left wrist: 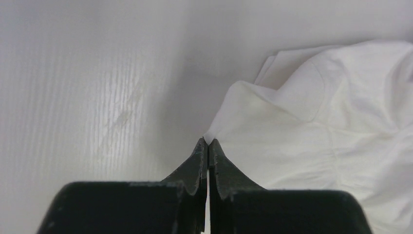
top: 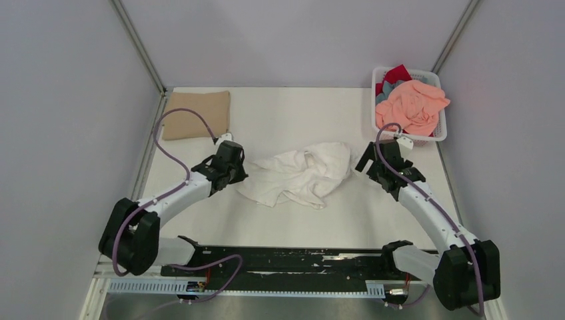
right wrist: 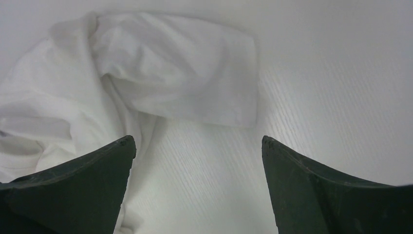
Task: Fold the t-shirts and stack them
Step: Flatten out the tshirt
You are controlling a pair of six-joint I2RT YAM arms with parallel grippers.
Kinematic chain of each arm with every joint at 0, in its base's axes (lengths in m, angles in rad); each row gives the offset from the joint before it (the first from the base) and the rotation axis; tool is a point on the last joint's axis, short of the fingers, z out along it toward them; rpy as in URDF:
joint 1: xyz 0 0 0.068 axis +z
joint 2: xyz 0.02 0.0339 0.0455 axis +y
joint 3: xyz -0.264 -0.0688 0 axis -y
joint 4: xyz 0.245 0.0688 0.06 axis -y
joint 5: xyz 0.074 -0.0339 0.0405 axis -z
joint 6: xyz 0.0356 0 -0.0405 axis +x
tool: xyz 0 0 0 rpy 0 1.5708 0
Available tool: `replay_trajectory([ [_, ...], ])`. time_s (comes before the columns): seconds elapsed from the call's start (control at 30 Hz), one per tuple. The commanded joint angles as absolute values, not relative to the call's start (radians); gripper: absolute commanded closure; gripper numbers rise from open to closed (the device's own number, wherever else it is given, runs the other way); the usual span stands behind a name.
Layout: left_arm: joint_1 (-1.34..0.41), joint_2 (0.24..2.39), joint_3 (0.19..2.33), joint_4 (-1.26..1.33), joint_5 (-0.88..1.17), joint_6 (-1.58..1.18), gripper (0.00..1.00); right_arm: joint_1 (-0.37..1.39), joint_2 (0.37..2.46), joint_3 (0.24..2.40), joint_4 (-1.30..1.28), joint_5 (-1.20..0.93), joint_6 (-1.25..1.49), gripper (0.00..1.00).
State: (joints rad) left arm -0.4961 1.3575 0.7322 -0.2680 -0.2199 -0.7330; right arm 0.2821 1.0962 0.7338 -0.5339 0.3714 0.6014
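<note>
White tabletop (top: 286,110) between grey walls: left gripper (left wrist: 208,142) closed at the corner of the white t-shirt (top: 300,175), right gripper (right wrist: 198,141) spread beside it.

I see the white t-shirt lying crumpled at the middle of the table, between my two arms. My left gripper has its jaws pressed together at a pointed corner on the shirt's left edge. The cloth meets the tips, but I cannot tell whether any is caught between them. My right gripper stands wide apart over bare table just beside the shirt's right edge, holding nothing. A tan t-shirt (top: 197,115) lies folded flat at the far left corner. At the far right, the white lattice basket (top: 440,135) holds a salmon pink t-shirt (top: 413,107) heaped over a red one (top: 398,72) and a grey-blue one (top: 384,97).
</note>
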Motion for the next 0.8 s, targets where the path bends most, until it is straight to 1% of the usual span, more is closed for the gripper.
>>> replay_trajectory([
  [0.0, -0.497, 1.235, 0.700, -0.281, -0.346, -0.704, 1.00, 0.181, 1.088, 0.734, -0.492, 0.292, 0.604, 0.00],
  [0.1, -0.498, 1.160, 0.672, -0.255, -0.329, -0.692, 1.00, 0.157, 1.090, 0.722, -0.472, 0.289, 0.598, 0.01],
  [0.23, -0.498, 1.113, 0.650, -0.236, -0.312, -0.672, 1.00, 0.140, 1.168, 0.733, -0.447, 0.249, 0.569, 0.04],
  [0.33, -0.497, 1.103, 0.643, -0.228, -0.299, -0.665, 1.00, 0.136, 1.269, 0.787, -0.393, 0.238, 0.454, 0.07],
  [0.4, -0.497, 1.103, 0.641, -0.223, -0.294, -0.662, 1.00, 0.132, 1.361, 0.843, -0.395, 0.256, 0.436, 0.07],
  [0.53, -0.498, 1.103, 0.641, -0.227, -0.301, -0.657, 1.00, 0.118, 1.535, 0.928, -0.397, 0.204, 0.426, 0.10],
  [0.63, -0.497, 1.097, 0.642, -0.229, -0.305, -0.654, 1.00, 0.117, 1.629, 0.961, -0.400, 0.224, 0.432, 0.13],
  [0.77, -0.497, 1.092, 0.641, -0.224, -0.304, -0.653, 1.00, 0.107, 1.695, 0.960, -0.412, 0.229, 0.466, 0.22],
])
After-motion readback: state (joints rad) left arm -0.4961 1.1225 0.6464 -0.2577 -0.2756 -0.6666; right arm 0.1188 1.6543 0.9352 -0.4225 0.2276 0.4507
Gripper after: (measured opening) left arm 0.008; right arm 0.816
